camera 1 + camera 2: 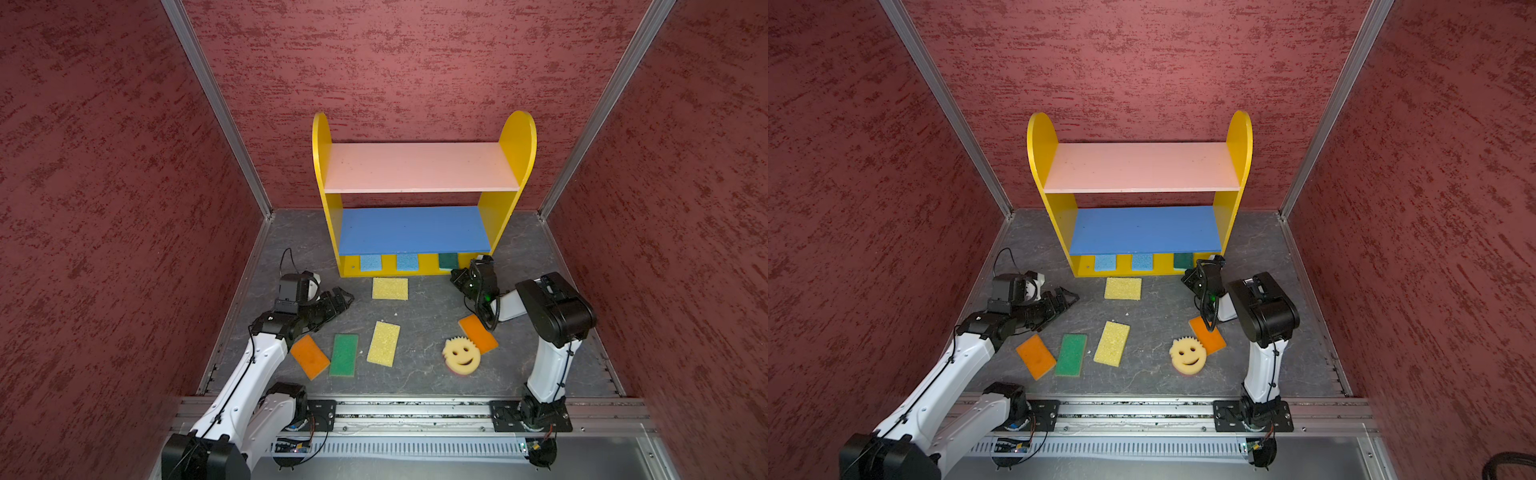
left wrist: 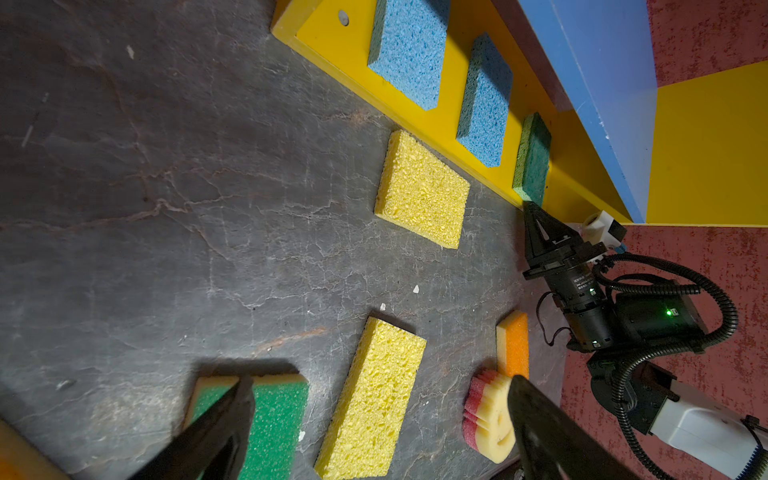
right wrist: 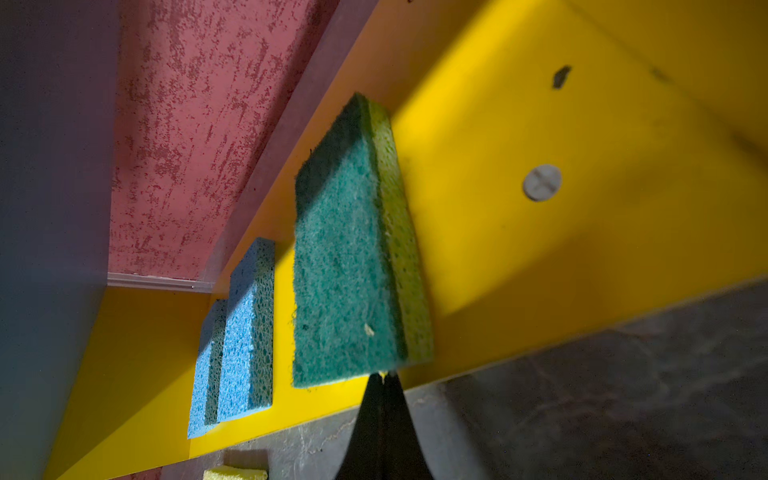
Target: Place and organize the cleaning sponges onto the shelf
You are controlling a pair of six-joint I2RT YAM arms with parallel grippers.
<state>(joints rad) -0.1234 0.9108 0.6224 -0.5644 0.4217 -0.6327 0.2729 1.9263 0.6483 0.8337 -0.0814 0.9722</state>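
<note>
The shelf point(image 1: 515, 141) stands at the back. Its yellow base holds two blue sponges point(image 1: 370, 262) point(image 1: 407, 262) and a dark green sponge point(image 3: 345, 257). My right gripper point(image 3: 384, 376) is shut, with its tips against that green sponge's front edge point(image 1: 448, 260). My left gripper point(image 1: 343, 300) hangs open and empty over the floor, left of a yellow sponge point(image 1: 390, 288). Loose on the floor lie another yellow sponge point(image 2: 374, 399), a green one point(image 1: 344, 355), two orange ones point(image 1: 309, 356) point(image 1: 478, 333) and the round smiley sponge point(image 1: 461, 354).
Red textured walls point(image 1: 124, 208) close in the grey floor point(image 1: 415, 374) on three sides. An aluminium rail point(image 1: 415, 409) carries both arm bases along the front. The right arm's elbow point(image 1: 555, 309) stands to the right of the right-hand orange sponge. A black cable loop point(image 1: 286, 262) rises behind the left wrist.
</note>
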